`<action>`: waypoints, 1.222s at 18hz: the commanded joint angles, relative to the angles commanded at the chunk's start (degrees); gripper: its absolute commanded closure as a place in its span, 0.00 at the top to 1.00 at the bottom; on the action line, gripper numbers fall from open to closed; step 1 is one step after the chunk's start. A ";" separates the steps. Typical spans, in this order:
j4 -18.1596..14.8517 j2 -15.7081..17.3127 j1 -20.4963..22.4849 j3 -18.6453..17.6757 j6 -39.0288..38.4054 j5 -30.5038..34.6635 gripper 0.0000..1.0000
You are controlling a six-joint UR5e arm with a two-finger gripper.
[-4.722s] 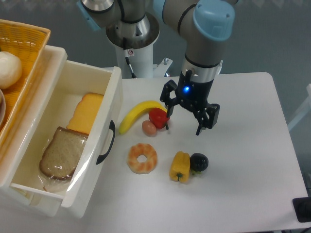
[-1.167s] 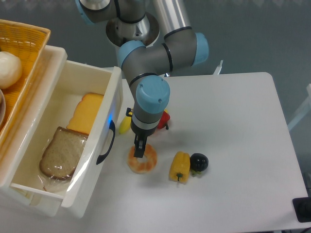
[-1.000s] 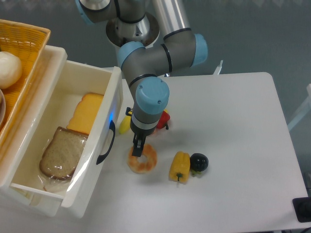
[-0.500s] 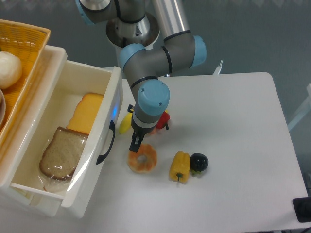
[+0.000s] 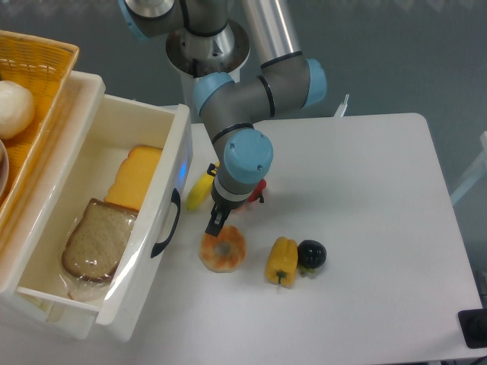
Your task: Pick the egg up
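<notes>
My gripper (image 5: 222,216) hangs under the blue wrist, low over the table where the banana (image 5: 198,195), the red pepper (image 5: 258,188) and the orange ring-shaped doughnut (image 5: 223,249) meet. One dark finger (image 5: 215,223) shows, its tip at the doughnut's upper edge. The other finger is hidden behind the wrist. The egg is hidden under the wrist and gripper, so I cannot tell whether the jaws are around it or closed on it.
A yellow pepper (image 5: 281,260) and a dark round fruit (image 5: 311,253) lie right of the doughnut. An open white drawer (image 5: 173,156) at left holds bread (image 5: 97,239) and cheese (image 5: 135,176). A wicker basket (image 5: 46,57) with a white ball (image 5: 15,106) stands at far left.
The arm has swung left from beside the red pepper to over the egg, which it now covers. In the last second the wrist shifted slightly right and turned.
</notes>
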 joint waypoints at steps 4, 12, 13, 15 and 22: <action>0.09 -0.44 1.23 -0.71 1.94 0.00 1.00; 0.44 -0.62 1.76 -1.06 2.99 0.00 1.00; 0.53 -0.62 1.76 -1.41 2.99 0.00 1.00; 0.96 -0.62 1.93 -1.67 2.99 0.00 1.00; 1.32 -0.62 2.29 -2.99 3.35 0.00 1.00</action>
